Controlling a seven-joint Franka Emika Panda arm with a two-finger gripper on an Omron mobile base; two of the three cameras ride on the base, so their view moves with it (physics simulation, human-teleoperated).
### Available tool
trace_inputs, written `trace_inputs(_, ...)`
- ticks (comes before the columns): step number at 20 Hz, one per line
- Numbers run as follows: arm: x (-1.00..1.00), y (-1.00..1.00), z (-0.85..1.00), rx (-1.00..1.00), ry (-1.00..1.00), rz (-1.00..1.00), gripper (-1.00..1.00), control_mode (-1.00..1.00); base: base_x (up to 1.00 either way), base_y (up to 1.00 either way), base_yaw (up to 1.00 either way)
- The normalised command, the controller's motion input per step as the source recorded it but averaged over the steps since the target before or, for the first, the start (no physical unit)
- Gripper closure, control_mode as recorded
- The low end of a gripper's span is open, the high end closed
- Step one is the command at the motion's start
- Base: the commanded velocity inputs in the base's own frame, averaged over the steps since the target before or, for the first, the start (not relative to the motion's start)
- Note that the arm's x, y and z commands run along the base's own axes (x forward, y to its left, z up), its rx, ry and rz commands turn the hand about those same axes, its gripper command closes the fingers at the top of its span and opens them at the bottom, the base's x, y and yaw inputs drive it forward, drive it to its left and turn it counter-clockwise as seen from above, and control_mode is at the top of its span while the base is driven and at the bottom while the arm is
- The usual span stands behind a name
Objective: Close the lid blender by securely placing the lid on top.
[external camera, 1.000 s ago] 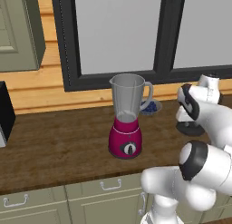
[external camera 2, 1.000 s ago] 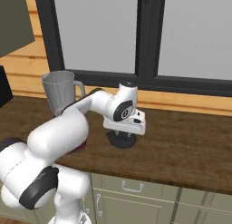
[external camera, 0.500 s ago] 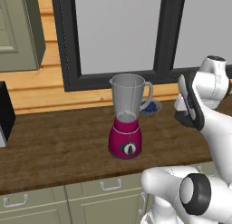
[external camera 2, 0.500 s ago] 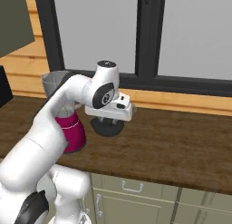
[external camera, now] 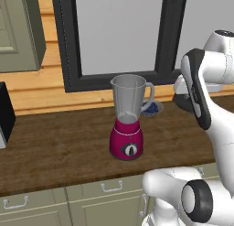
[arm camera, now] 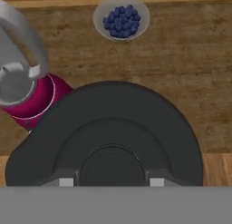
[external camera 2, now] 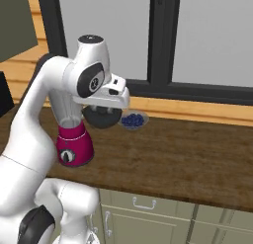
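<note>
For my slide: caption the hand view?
Gripper carrying the black lid above the counter, blender open alongside.

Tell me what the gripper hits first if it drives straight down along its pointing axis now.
Likely bare wooden countertop. The gripper points down, holding the round black lid beside the magenta-based blender's clear jar, not over it. The lid hides what is directly beneath, so depth is uncertain.

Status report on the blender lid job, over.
Claw shut on lid, held above counter. Blender jar open, lid not over it. Blueberry bowl near the claw, off to the side.
</note>
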Motion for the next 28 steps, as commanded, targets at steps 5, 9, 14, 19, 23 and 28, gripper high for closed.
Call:
trace_inputs(5, 0.0, 0.27, 1.0, 0.0, -0.05, 0.0, 1.0, -1.0, 0.0, 0.0, 0.0)
trace_inputs(9, 0.11, 0.38, 0.91, 0.0, 0.0, 0.01, 1.0, -1.0, 0.0, 0.0, 0.0)
trace_inputs(14, 0.67, 0.89, 0.06, 0.0, 0.11, 0.01, 1.0, -1.0, 0.0, 0.0, 0.0)
trace_inputs(19, 0.67, 0.9, -0.12, 0.0, 0.11, 0.03, 1.0, -1.0, 0.0, 0.0, 0.0)
trace_inputs(23, 0.54, 0.58, -0.25, 0.0, 0.14, 0.0, 1.0, -1.0, 0.0, 0.0, 0.0)
trace_inputs(28, 0.36, 0.49, -0.16, 0.0, 0.17, 0.0, 1.0, -1.0, 0.0, 0.0, 0.0)
